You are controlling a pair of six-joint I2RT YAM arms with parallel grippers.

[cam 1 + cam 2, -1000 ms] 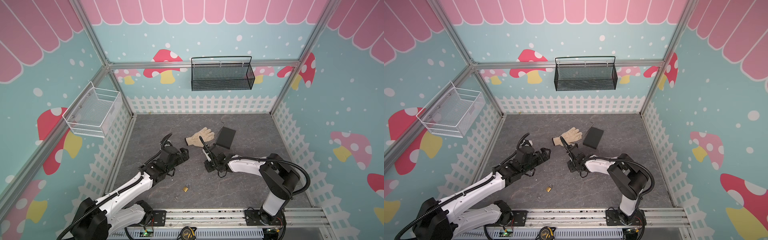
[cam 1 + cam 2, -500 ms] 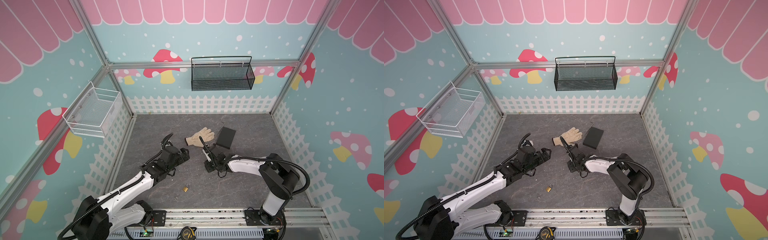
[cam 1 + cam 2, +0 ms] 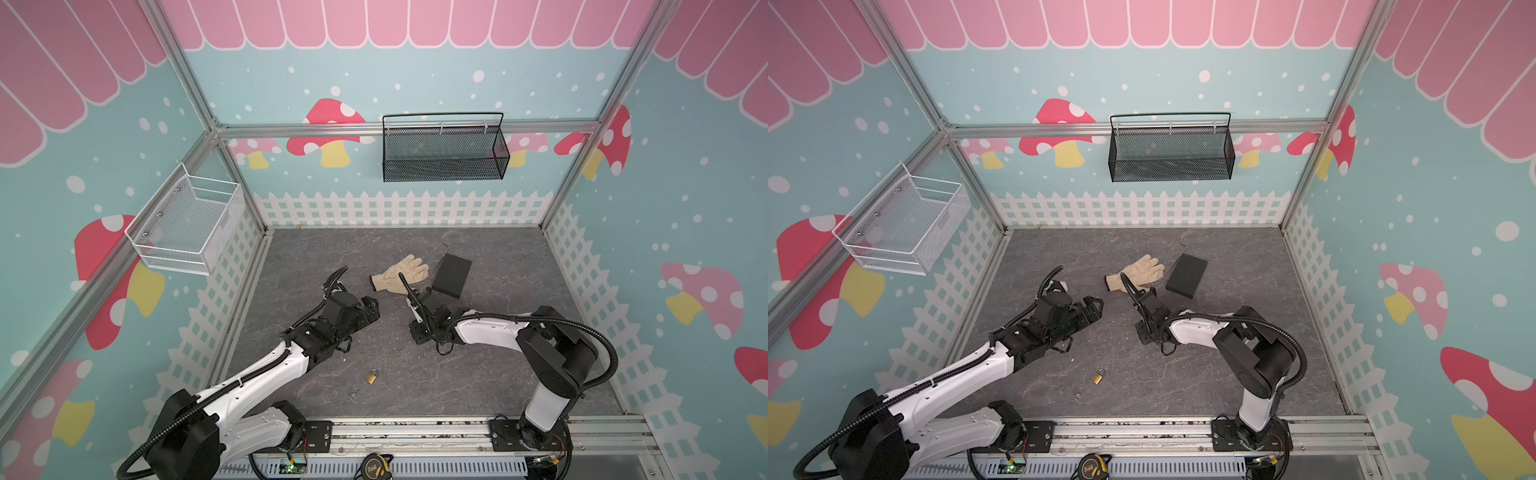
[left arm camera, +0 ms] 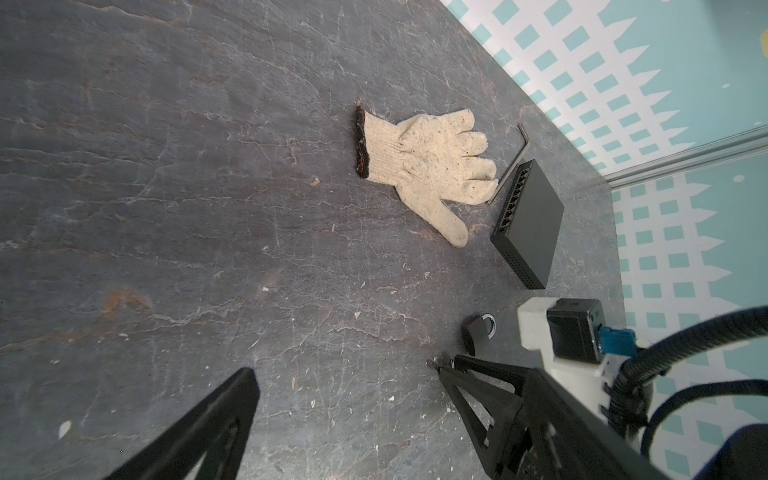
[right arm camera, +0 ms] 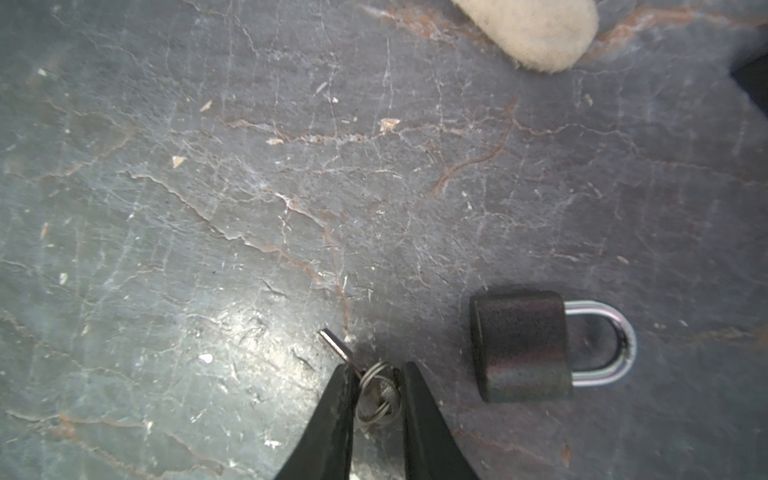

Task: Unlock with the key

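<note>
Key [image 5: 336,345] looks slim and silver beside matte black padlock [image 5: 519,347].

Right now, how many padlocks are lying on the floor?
2. A brass padlock lies alone near the front rail. A black padlock lies beside the right gripper, which pinches the key. Others may be hidden.

Top pair high, downward; wrist cams low, both w/ black padlock [image 5: 521,347]

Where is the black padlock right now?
In the right wrist view the black padlock lies on the floor close beside the right gripper holding the key, with the glove farther off.
</note>
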